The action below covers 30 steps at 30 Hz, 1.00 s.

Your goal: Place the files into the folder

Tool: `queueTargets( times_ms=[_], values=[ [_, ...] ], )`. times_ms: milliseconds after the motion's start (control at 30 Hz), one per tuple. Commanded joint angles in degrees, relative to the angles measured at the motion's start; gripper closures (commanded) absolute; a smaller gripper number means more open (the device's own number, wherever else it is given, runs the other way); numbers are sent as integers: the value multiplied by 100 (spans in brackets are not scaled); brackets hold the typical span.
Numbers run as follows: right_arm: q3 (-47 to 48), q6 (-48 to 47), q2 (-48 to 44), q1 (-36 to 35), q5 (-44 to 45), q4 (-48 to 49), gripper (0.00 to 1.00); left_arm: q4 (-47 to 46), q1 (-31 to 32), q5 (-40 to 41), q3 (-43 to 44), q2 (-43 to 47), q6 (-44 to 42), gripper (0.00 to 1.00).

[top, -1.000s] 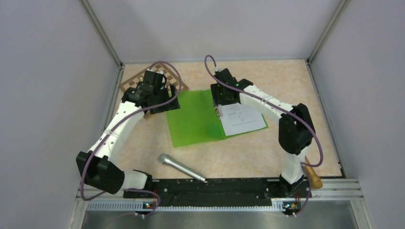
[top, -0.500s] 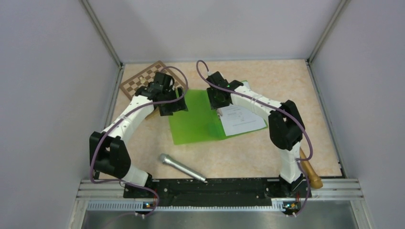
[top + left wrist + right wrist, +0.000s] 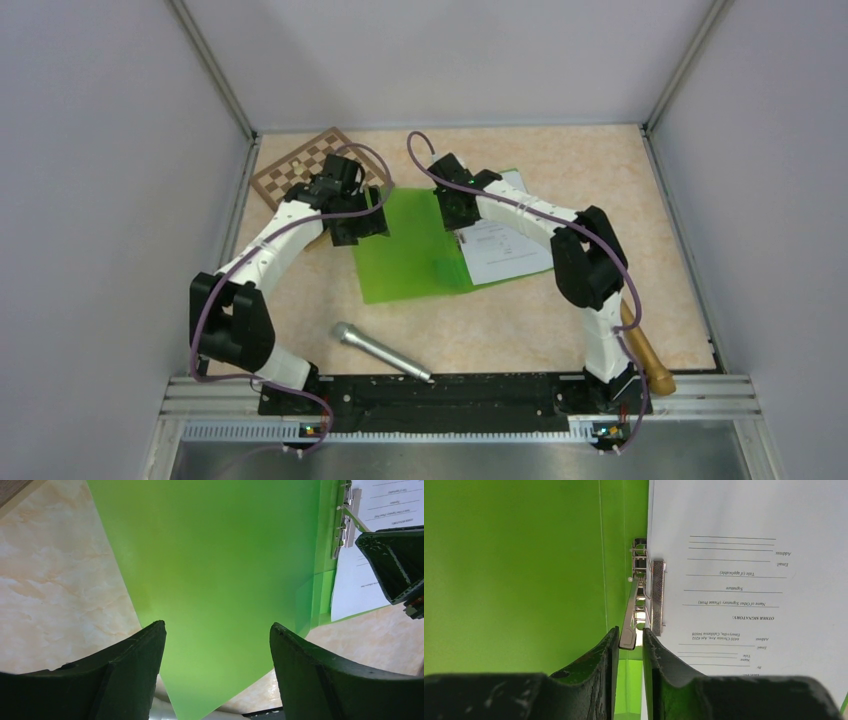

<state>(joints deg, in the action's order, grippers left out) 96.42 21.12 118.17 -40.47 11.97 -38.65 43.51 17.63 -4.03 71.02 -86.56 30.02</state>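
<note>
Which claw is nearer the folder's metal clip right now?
Right. The right claw straddles the lever of the metal clip at the spine of the folder; the left claw hangs open over the folder's other cover, away from the clip.

I'm counting one green folder (image 3: 410,255), one metal clip (image 3: 656,595) inside it, one checkered board (image 3: 295,172), one microphone (image 3: 375,350) and one wooden handle (image 3: 650,360) lying on the counter (image 3: 500,320). The white files (image 3: 505,250) are lying stacked, so I'm not managing to count them.
</note>
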Motion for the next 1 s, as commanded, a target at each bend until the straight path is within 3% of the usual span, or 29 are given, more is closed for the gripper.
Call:
queueTargets(
  times_ms=[0, 267, 967],
  values=[
    [88, 14, -107, -69, 159, 35, 76, -210, -71, 44, -109, -62, -84, 20],
    [211, -31, -110, -66, 88, 34, 70, -271, -93, -16, -246, -53, -84, 20],
    [318, -100, -63, -128, 2, 78, 75, -290, -102, -164, -179, -72, -108, 20]
  ],
)
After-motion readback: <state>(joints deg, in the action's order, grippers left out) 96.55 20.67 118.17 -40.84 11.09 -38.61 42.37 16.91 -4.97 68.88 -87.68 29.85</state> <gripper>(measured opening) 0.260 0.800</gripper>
